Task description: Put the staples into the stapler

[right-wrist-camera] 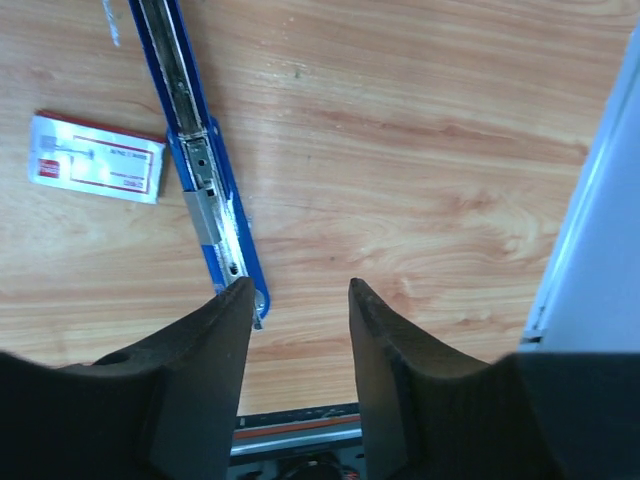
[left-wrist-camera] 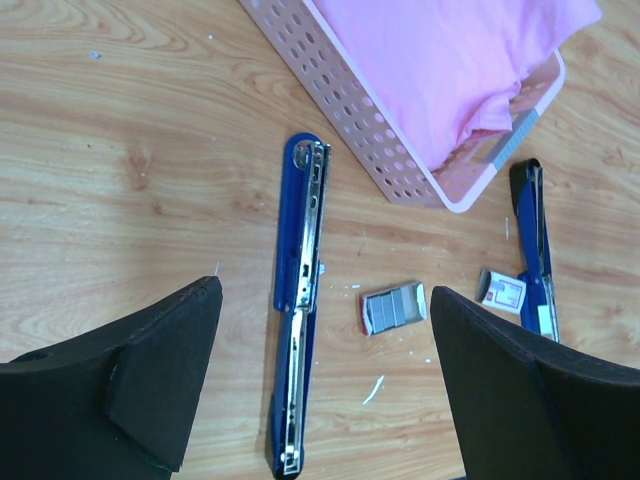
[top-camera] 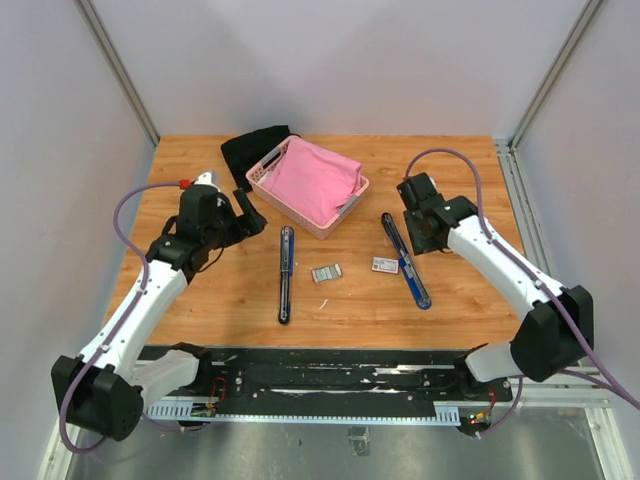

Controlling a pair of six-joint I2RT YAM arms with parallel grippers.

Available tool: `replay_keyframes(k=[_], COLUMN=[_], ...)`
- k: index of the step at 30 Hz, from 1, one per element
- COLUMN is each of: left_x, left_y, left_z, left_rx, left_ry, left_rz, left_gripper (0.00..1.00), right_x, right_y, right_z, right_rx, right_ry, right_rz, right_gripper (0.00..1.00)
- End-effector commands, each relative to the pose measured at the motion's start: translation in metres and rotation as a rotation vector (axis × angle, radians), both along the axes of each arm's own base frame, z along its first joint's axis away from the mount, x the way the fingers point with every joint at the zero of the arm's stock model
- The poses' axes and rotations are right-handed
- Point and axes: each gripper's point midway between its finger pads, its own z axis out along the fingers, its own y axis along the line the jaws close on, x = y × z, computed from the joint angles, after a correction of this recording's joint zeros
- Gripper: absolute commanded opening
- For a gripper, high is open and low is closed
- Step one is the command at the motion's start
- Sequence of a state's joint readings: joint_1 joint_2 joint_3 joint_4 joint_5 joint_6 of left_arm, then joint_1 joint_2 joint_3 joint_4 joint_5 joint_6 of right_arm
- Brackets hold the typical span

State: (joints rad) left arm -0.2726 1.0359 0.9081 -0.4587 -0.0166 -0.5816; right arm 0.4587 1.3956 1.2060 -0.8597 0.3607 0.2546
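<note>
The left fingers (left-wrist-camera: 160,370) hang wide apart and empty over the bench (top-camera: 230,300), beside the left stapler (top-camera: 286,274), which lies opened flat. The staples (top-camera: 326,272), one grey block, lie loose just right of it. One white carton (top-camera: 384,265) sits beside the right stapler (top-camera: 405,260), making two staplers. The right fingers (right-wrist-camera: 200,370), part-open and empty, hover at its end. I'd pinch the block squarely across its long sides.
</note>
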Motion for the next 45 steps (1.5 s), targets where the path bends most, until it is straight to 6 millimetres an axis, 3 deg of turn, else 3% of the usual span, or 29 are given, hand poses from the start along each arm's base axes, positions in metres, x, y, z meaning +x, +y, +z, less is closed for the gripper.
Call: replay_keyframes(k=[1,5,9,13,19,26,38,45], left_x=[0.016,0.02,0.022,0.016,0.003,-0.006,-0.008,-0.015], left_y=[-0.004,-0.001,0.002,-0.004,-0.004,-0.003,0.002,0.004], left_z=[0.007,0.013,0.014,0.026,0.006,-0.003,0.0,-0.003], left_rx=[-0.038,0.014,0.071,0.025,0.013,-0.024,0.001,-0.003], left_ry=[-0.036,-0.051,-0.07,-0.111,-0.086,-0.051,-0.036,-0.03], left_rz=[0.038,0.02,-0.014,-0.039,-0.044,-0.022,-0.009,0.003], left_gripper=[0.89,0.9,0.9,0.91,0.91,0.92,0.92,0.92], right_x=[0.005,0.013,0.012,0.005,-0.002,-0.007,-0.005,-0.004], right_y=[-0.01,0.006,0.038,0.053,0.043,0.038,0.056,0.049], right_z=[0.0,0.0,-0.025,-0.047,-0.06,-0.072,-0.091,-0.097], right_rx=[-0.209,-0.274,-0.259,-0.299,-0.37,-0.415,-0.465,-0.556], right_ry=[0.041,0.09,0.125,0.166,0.158,0.152,0.159,0.158], right_rz=[0.053,0.064,0.093,0.12,0.085,0.094,0.151,0.145], right_gripper=[0.41,0.39,0.4,0.41,0.42,0.41,0.38,0.33])
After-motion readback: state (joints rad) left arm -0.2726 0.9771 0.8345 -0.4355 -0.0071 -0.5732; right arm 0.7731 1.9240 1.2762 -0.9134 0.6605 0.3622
